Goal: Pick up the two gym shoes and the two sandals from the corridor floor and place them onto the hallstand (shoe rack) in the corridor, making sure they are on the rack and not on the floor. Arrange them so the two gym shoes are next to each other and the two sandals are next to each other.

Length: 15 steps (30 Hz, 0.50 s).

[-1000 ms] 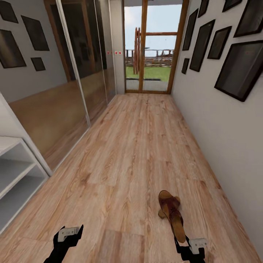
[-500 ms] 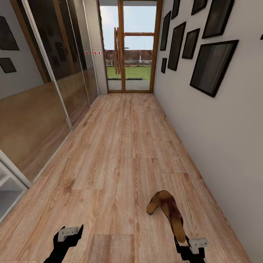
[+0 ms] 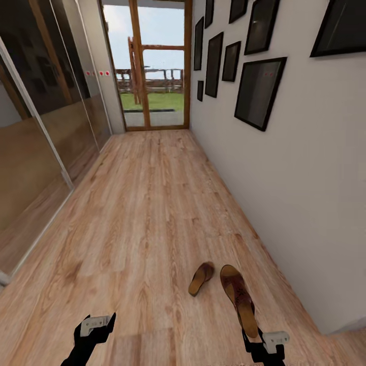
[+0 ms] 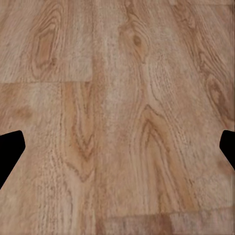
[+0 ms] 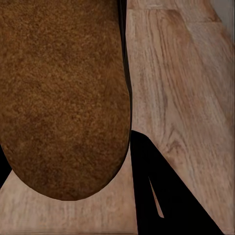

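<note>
Second sandal (image 3: 201, 278) emerged beside held sandal (image 3: 239, 300).

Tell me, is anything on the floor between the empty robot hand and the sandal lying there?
Nothing visible is in the way. Between the left end effector and the loose sandal there is only bare corridor floor. The right end effector already holds the other sandal by its heel.

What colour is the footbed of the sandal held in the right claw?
Warm tan-brown with a grainy texture; the sandal shows it best in the right wrist view.
</note>
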{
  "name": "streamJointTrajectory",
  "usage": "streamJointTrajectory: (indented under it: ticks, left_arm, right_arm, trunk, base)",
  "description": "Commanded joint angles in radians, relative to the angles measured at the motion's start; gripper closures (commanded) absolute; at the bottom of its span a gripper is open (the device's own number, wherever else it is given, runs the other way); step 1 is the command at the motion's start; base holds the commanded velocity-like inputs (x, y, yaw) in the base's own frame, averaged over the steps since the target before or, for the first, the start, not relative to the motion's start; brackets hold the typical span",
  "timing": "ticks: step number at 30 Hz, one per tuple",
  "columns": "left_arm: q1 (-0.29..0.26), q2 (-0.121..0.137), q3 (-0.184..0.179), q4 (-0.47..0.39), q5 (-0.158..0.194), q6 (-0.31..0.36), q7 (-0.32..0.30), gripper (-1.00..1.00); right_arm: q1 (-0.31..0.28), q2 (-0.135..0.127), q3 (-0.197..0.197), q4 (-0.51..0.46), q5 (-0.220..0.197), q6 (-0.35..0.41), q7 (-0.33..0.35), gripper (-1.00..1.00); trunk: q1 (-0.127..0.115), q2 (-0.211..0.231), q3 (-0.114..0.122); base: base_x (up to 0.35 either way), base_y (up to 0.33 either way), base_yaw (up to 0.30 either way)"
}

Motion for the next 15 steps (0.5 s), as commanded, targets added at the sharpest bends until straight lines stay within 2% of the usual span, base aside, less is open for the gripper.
streamJointTrajectory:
  ticks: [1,8,15]
  left_arm:
    - [0.0,0.0,0.005,0.001,0.006,-0.001,-0.01,-1.0]
    - [0.0,0.0,0.005,0.001,0.006,-0.001,-0.01,-1.0]
    - [0.0,0.0,0.005,0.001,0.006,-0.002,-0.01,-1.0]
  right_arm:
    - [-0.001,0.0,-0.008,0.001,0.001,-0.003,0.008,1.0]
    - [0.0,0.0,-0.008,0.001,0.001,-0.003,0.008,1.0]
    - [0.0,0.0,-0.008,0.001,0.001,-0.003,0.008,1.0]
  trunk:
    - [0.0,0.0,-0.001]
    - [0.0,0.0,-0.001]
    - [0.0,0.0,-0.001]
  base:
    - [0.044,0.191,-0.3]
    - [0.085,0.271,-0.3]
    - [0.157,0.282,-0.3]
